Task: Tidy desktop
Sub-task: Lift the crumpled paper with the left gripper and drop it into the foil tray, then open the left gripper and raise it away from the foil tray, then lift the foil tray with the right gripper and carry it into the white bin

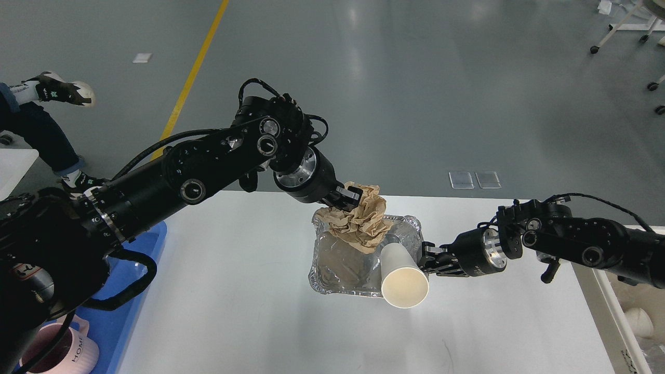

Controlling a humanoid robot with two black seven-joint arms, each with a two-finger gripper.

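My right gripper holds a crinkled foil tray (337,270) up above the middle of the white desktop. My left gripper (350,200) is shut on a crumpled ball of brown paper (363,223) and holds it low over the tray's far side, touching or just above the foil. A white paper cup (404,283) lies tilted at the tray's right front corner, its mouth facing me. My right gripper (427,258) sits right against the cup's side and grips the tray's right rim. Its dark fingers cannot be told apart.
A blue plastic tray (150,244) stands at the desktop's left edge, mostly hidden by my left arm, with a pink mug (67,353) in it. A cream bin (634,311) stands off the right edge. A person's legs (36,130) are at the far left.
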